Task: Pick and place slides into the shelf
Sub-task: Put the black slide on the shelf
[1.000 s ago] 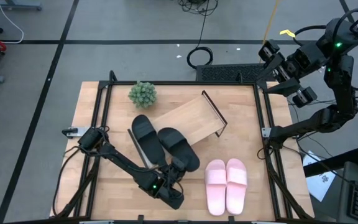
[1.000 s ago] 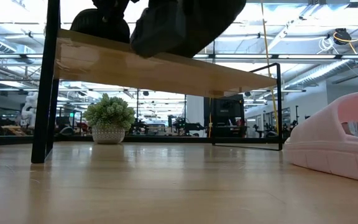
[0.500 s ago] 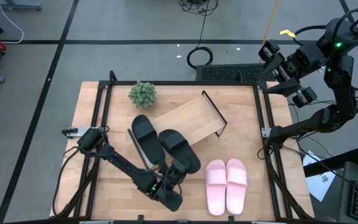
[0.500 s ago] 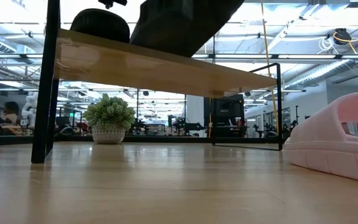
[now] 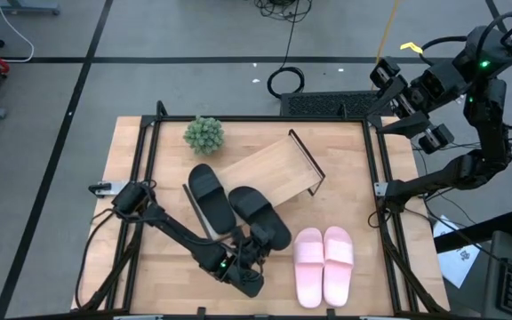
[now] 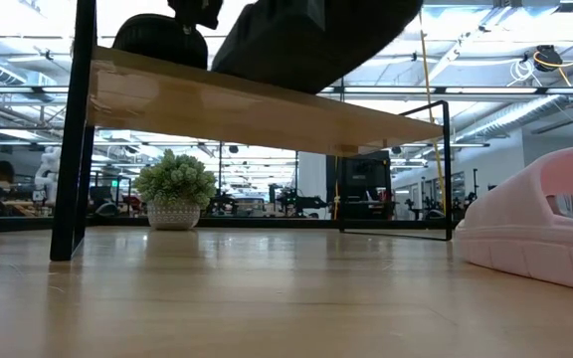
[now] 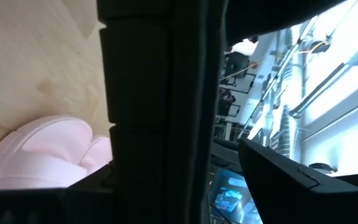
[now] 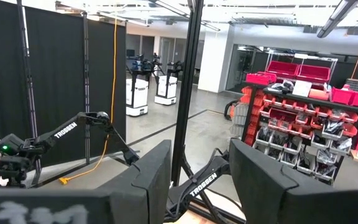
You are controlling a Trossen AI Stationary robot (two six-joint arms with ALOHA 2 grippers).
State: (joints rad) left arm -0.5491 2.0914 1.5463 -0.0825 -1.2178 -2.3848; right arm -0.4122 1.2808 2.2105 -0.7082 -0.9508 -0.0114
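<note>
The shelf (image 5: pixel 269 164) stands slantwise in the middle of the table; the low view shows its board (image 6: pixel 267 114) from below. One black slide (image 5: pixel 208 197) lies on its left end (image 6: pixel 159 40). My left gripper (image 5: pixel 258 242) is shut on the second black slide (image 5: pixel 254 209), which lies tilted over the shelf's near edge (image 6: pixel 306 45). The pink pair (image 5: pixel 323 262) rests sole-down on the table at the near right. My right gripper (image 5: pixel 396 105) is open and raised beyond the table's far right corner. My left gripper holds the second black slide by its near end (image 5: pixel 272 235), pinched between the two fingers, which come slanting up from the table's near side. In the left wrist view the slide (image 7: pixel 160 93) fills the space between the fingers. Whether the slide's far part rests on the board, I cannot tell.
A small potted plant (image 5: pixel 204 133) stands at the far left of the table, behind the shelf (image 6: pixel 174 189). Black frame rails run along the table's left and right sides (image 5: pixel 382 178). The shelf's right half is bare board.
My left gripper has shifted a little toward the table's right edge, taking the near end of the second black slide with it. In the low view the slide now reaches farther right over the board. The other slides and the shelf have stayed in place.
</note>
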